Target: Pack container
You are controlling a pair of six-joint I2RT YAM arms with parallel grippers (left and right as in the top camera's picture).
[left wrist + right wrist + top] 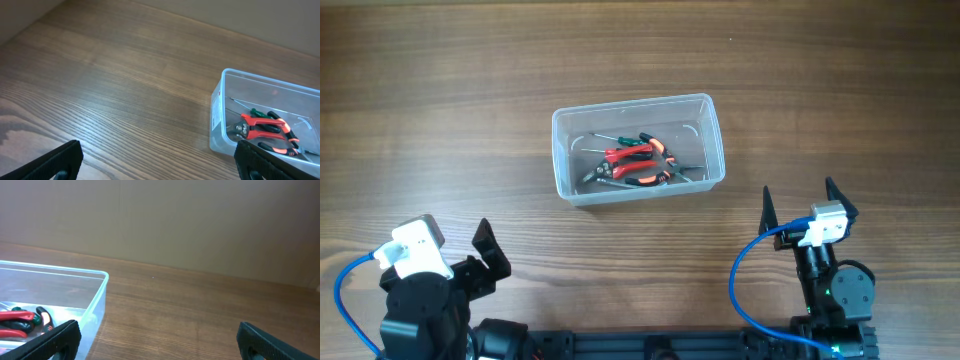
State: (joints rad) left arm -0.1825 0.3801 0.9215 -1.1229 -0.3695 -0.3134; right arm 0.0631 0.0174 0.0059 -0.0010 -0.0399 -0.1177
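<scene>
Centrally, the container (pixel 632 103) is seen well apart from the left gripper (pixel 160 162) and right gripper (pixel 798 195), both spread wide, empty.

Clear rectangular plastic tub (pixel 218 120) runs off right edge in left wrist view, off left edge in right wrist view. Red-handled pliers (pixel 632 156) and green-handled tools (pixel 640 141) overlap inside (count unclear, too small overhead).

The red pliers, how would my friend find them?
Look at the middle of the wooden table, where a clear plastic tub sits. Inside, the red pliers lie next to the green-handled screwdrivers. Their handles are plain red, while the other pliers are orange and black.
</scene>
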